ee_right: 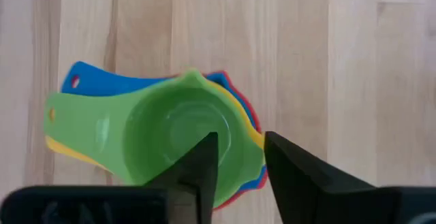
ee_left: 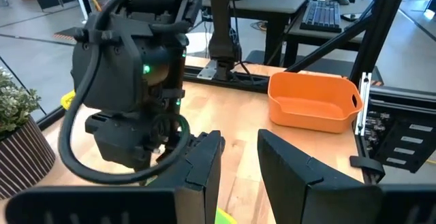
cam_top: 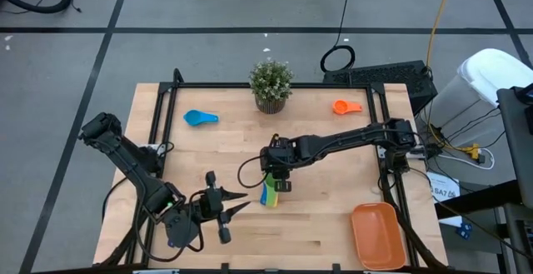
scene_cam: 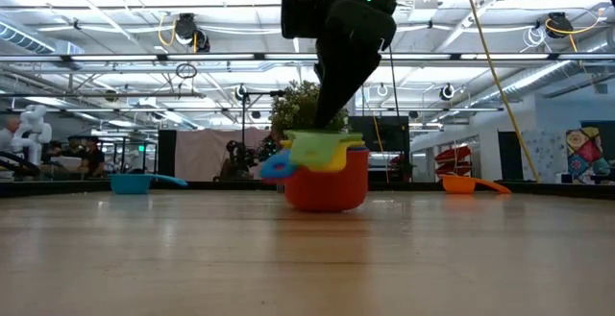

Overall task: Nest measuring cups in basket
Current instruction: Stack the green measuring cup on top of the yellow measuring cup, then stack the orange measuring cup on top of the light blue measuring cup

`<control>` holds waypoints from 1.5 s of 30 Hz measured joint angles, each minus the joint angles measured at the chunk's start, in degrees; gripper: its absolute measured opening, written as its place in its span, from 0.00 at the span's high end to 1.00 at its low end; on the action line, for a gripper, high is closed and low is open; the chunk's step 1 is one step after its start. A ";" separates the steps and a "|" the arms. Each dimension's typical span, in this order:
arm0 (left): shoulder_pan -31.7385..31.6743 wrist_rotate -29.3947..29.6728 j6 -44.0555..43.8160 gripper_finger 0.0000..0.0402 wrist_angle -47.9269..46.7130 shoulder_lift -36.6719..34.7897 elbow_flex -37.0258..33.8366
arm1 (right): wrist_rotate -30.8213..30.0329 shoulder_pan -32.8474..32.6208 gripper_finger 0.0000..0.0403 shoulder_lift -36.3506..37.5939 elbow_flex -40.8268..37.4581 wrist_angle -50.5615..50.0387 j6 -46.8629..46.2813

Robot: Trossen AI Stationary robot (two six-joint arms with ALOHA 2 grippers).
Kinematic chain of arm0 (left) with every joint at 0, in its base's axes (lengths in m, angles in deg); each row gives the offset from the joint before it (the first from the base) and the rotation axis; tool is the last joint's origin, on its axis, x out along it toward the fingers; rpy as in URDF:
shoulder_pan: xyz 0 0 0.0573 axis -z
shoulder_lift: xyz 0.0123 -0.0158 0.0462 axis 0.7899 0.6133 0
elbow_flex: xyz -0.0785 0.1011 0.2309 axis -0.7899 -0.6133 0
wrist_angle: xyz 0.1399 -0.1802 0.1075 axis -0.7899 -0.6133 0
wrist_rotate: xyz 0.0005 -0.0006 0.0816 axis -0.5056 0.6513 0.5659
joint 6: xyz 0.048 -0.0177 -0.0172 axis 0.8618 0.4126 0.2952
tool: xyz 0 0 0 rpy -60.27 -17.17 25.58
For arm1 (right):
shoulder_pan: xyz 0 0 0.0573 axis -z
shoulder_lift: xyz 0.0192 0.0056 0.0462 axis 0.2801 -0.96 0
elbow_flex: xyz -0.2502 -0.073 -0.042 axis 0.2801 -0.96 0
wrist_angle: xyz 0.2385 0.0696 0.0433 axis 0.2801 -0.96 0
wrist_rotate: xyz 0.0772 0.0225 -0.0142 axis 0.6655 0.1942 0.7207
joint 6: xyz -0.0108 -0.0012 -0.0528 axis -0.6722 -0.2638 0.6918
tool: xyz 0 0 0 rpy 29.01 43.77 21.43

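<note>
Overhead, right pincer (ee_right: pixel 240 157) points straight down, fingers seemingly parted astride the green cup's (ee_right: pixel 170 139) rim.

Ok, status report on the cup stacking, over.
Right gripper open, straddling green cup rim atop stack. Left gripper open, idle nearby. Light blue cup, orange cup loose. Basket holds nothing.
</note>
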 joint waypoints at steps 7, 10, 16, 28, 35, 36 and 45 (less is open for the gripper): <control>0.06 -0.02 -0.74 0.75 -0.07 0.00 0.00 | -3.41 0.11 0.60 0.62 0.02 -0.22 1.90; 0.09 -0.02 -1.04 0.75 -0.10 0.00 0.00 | -7.20 0.38 0.58 2.60 0.00 -0.96 3.86; 0.09 -0.02 -1.13 0.75 -0.84 0.00 0.00 | -17.39 3.06 0.58 9.45 0.04 -7.82 5.94; 0.13 -0.02 -1.13 0.75 -1.01 0.00 0.00 | -19.47 18.37 0.59 15.62 0.02 -22.00 4.22; 0.46 -0.58 -1.31 0.75 -1.25 0.00 0.00 | -19.49 23.48 0.59 15.60 0.02 -22.87 5.85; 0.46 -0.60 -1.52 0.75 -1.25 0.00 0.00 | -19.49 24.09 0.59 15.58 0.02 -23.20 6.20; 0.03 -1.95 -2.30 0.75 -1.29 0.00 0.00 | -19.24 30.70 0.59 15.60 0.02 -28.26 7.63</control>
